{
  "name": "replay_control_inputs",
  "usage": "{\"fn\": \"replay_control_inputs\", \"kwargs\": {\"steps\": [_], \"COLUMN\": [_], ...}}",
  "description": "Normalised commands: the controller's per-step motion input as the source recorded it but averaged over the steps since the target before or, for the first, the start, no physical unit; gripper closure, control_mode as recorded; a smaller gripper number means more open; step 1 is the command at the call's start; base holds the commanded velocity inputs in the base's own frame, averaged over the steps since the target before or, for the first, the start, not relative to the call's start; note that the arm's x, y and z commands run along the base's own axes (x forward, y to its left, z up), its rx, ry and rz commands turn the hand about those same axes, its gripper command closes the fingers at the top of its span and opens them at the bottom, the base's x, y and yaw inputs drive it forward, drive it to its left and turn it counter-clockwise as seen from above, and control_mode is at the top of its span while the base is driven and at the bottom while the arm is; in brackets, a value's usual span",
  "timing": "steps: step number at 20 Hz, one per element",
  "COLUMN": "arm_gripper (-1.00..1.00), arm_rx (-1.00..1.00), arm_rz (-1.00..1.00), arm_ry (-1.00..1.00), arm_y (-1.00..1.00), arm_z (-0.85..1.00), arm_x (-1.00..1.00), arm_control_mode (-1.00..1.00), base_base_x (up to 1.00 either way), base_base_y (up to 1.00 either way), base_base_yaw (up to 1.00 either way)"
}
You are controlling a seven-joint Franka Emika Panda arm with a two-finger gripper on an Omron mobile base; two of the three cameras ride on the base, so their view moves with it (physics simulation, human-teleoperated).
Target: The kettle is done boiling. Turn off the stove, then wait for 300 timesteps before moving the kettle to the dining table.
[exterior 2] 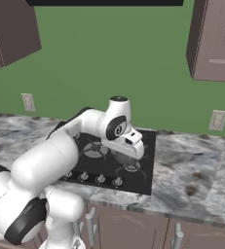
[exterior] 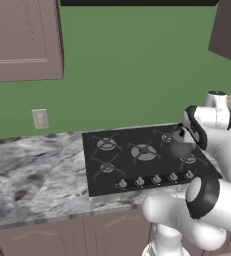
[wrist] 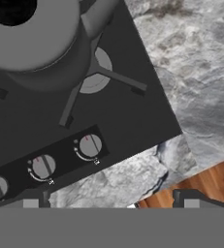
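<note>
The dark grey kettle sits between the two right burners of the black stove, half hidden by my arm. In the hand view the kettle takes up the upper left, with its dark top opening showing. Five silver knobs line the near edge of the stove. My gripper hovers open above the stove's right front corner, level with the knobs and short of the kettle, with nothing between its fingers. My hand hangs low over the cooktop. The dining table is out of view.
The marble counter runs on both sides of the cooktop, with brown drawers below. Outlets are on the green wall and upper cabinets hang above. Wooden floor lies past the counter edge.
</note>
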Motion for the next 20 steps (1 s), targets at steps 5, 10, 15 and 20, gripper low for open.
{"fn": "replay_control_inputs", "kwargs": {"steps": [5,10,15,20], "arm_gripper": [-1.00,-1.00,-1.00,-1.00], "arm_rx": [0.00,-0.01,0.00,0.00], "arm_rz": [0.00,0.00,0.00,0.00], "arm_ry": [0.00,0.00,-0.01,0.00], "arm_y": [0.00,0.00,0.01,0.15], "arm_z": [0.29,0.26,0.03,0.00], "arm_x": [0.00,0.00,0.00,0.04], "arm_control_mode": [-1.00,-1.00,-1.00,-1.00], "base_base_x": [0.00,0.00,0.00,0.00], "base_base_y": [0.00,0.00,0.00,0.00], "base_base_yaw": [0.00,0.00,0.00,0.00]}}
